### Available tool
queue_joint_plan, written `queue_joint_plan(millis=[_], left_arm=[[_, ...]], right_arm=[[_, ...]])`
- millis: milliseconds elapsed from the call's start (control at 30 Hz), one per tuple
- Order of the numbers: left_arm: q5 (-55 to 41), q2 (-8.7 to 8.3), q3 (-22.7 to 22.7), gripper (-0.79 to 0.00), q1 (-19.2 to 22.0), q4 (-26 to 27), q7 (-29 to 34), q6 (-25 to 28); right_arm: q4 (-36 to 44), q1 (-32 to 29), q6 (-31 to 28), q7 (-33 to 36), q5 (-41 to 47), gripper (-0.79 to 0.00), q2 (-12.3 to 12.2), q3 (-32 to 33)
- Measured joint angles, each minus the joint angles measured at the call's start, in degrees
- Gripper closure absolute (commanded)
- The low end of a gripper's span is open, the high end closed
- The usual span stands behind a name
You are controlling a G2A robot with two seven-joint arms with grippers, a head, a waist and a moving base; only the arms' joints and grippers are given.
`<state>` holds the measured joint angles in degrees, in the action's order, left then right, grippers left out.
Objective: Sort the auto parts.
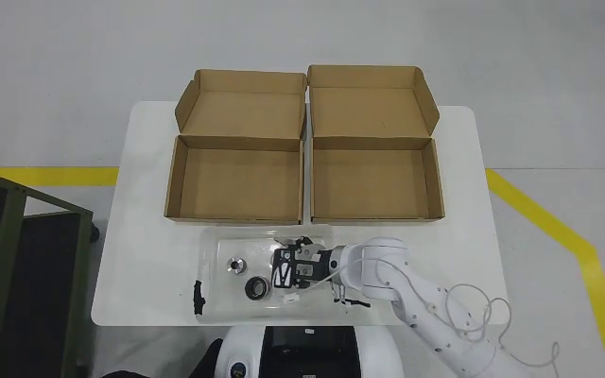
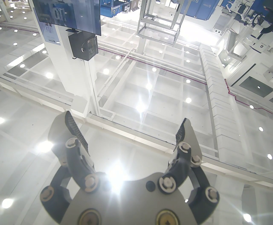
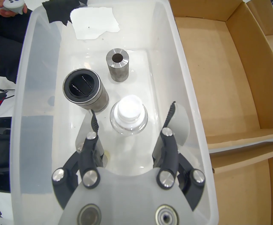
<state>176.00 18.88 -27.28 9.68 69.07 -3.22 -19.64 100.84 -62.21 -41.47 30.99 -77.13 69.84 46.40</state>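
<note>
A clear plastic bin [image 3: 187,70] [image 1: 216,248] at the table's front holds the parts. In it stand a steel cylinder with a centre hole [image 3: 118,65] [image 1: 235,266], a larger dark-rimmed bearing sleeve [image 3: 85,90] [image 1: 255,288] and a small clear bottle with a white cap [image 3: 128,116]. My right gripper [image 3: 133,115] [image 1: 288,267] is open inside the bin, its fingers on either side of the bottle and apart from it. My left gripper [image 2: 127,126] is open with nothing between its fingers and points up at the ceiling.
Two open cardboard boxes [image 1: 236,184] [image 1: 375,184] sit side by side behind the bin; one [image 3: 224,74] lies right beside the bin wall. A torn white paper [image 3: 93,22] and black tape [image 3: 58,9] are at the bin's far end. A small black piece [image 1: 198,297] lies near the table's front left edge.
</note>
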Motion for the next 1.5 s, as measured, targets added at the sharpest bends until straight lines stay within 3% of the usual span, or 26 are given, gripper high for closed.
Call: queue_joint_plan(millis=[67, 100, 700, 1033, 1500], left_arm=[[0.0, 0.0, 0.0, -0.785, 0.0, 0.0, 0.0, 0.0], [0.0, 0.0, 0.0, -0.785, 0.0, 0.0, 0.0, 0.0], [0.0, 0.0, 0.0, -0.785, 0.0, 0.0, 0.0, 0.0], [0.0, 0.0, 0.0, -0.785, 0.0, 0.0, 0.0, 0.0], [0.0, 0.0, 0.0, -0.785, 0.0, 0.0, 0.0, 0.0]], right_arm=[[0.1, 0.0, -0.1, 0.1, 0.1, -0.08, 0.0, 0.1], [0.1, 0.0, -0.2, 0.1, 0.1, 0.0, -0.1, 0.1], [12.3, -3.8, -4.1, -4.1, 3.7, 0.0, -1.7, 4.7], [16.4, -6.0, -2.2, -11.2, 14.0, 0.0, -2.2, 9.8], [17.1, -9.4, 1.5, -18.4, 31.2, 0.0, -3.4, 22.0]])
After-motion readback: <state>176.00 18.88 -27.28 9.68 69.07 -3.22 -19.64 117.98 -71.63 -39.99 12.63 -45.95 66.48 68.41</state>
